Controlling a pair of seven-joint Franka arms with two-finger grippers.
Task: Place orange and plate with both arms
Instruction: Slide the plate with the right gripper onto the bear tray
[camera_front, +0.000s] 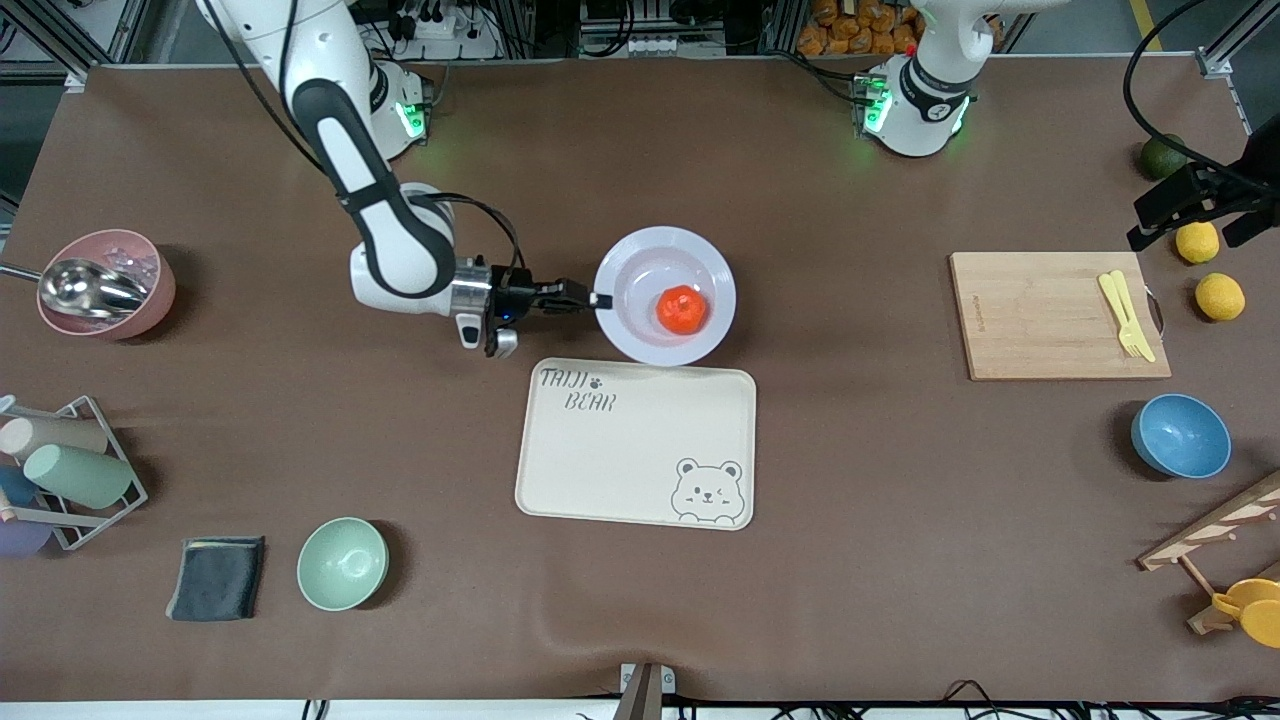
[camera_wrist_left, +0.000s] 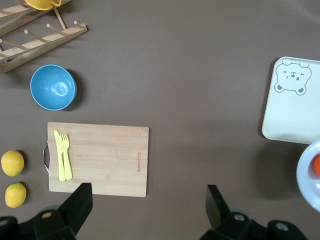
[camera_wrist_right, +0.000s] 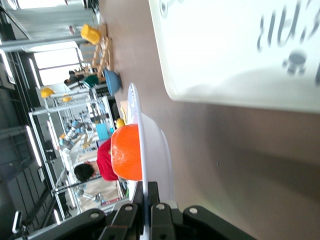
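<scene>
The pale plate (camera_front: 640, 245) is held up over mid-table, just farther from the front camera than the cream bear tray (camera_front: 630, 450), its near rim at the tray's edge. The orange (camera_front: 682, 310) lies in the plate. My right gripper (camera_front: 592, 298) is shut on the plate's rim at the right arm's side. The right wrist view shows the fingers (camera_wrist_right: 161, 200) clamped on the thin rim (camera_wrist_right: 145, 150), with the orange (camera_wrist_right: 126, 152) in it. My left gripper (camera_front: 1198, 225) is open and empty, high over the lemons, and waits; its fingers (camera_wrist_left: 82, 195) stand wide apart over the cutting board's edge.
A wooden cutting board (camera_front: 1050, 315) with a yellow fork (camera_front: 1125, 310), two lemons (camera_front: 1220, 296), a dark green fruit (camera_front: 1160, 155), a blue bowl (camera_front: 1180, 435) and a wooden rack (camera_front: 1215, 535) are at the left arm's end. A pink bowl (camera_front: 150, 300), cup rack (camera_front: 70, 470), dark cloth (camera_front: 215, 578) and green bowl (camera_front: 342, 563) are at the right arm's end.
</scene>
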